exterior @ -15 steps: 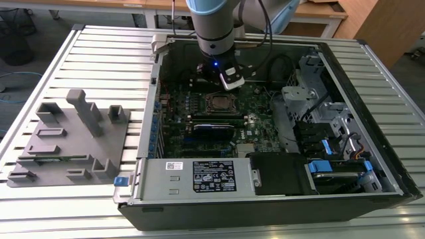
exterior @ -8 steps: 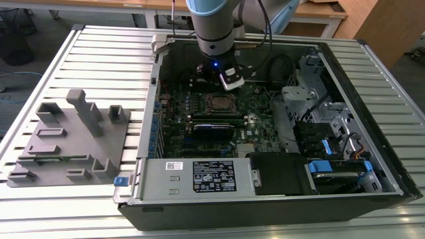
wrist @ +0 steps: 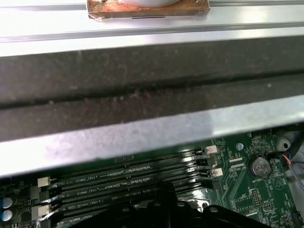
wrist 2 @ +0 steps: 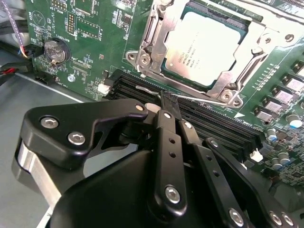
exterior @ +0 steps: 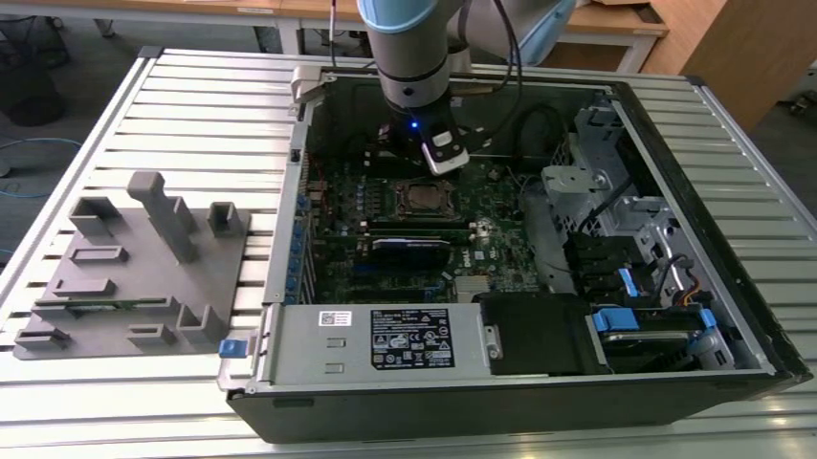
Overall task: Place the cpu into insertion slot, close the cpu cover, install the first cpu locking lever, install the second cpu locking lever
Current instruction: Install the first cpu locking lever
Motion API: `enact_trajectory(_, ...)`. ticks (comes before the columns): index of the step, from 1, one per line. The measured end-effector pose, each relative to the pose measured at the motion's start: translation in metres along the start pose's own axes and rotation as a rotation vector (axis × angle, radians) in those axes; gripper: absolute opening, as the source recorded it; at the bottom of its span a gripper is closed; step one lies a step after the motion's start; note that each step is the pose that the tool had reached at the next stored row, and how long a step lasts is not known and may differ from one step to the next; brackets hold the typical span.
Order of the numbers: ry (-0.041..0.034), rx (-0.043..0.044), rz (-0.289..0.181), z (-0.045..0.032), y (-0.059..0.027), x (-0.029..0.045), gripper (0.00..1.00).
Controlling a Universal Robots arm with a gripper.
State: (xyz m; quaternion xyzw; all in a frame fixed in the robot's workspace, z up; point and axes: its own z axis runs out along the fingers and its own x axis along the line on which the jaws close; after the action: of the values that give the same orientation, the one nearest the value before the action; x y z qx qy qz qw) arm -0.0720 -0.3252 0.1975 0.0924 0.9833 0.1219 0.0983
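Fingers (wrist 2: 165, 118) are drawn narrow, their black tips all but together. In the second wrist view the tips meet a thin wire lever (wrist 2: 197, 98) right at the edge of the socket (exterior: 398, 196). Whether the wire is pinched or merely touched, I cannot tell.

That lever lies low. Its long axis runs along the socket's side, parallel to the memory slots (wrist 2: 228, 126) just beside the socket. Inside the socket the chip (wrist 2: 206, 45) lies flat, silver top up, its edges square with the socket's rim. The cover (wrist 2: 156, 38), a silvery frame, is folded down over the chip, whose top shows through the cover's window.

In the exterior view the arm (exterior: 408, 57) comes straight down into the open computer case (exterior: 511, 421). It ends just beside the socket, on the side facing away from the power supply (exterior: 377, 339).

A coin battery (wrist 2: 53, 50) sits on the green board (wrist 2: 95, 66) off one corner of the socket, past the ends of the slots. Outside the case, well apart from the socket, a grey holder block (exterior: 141, 268) stands on the slatted metal surface (exterior: 191, 115).
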Motion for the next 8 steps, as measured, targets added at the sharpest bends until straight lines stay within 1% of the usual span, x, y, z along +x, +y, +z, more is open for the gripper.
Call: enact_trajectory(8, 0.0001, 0.0001, 0.0, 0.0023, 0.0002, 0.0001, 0.1)
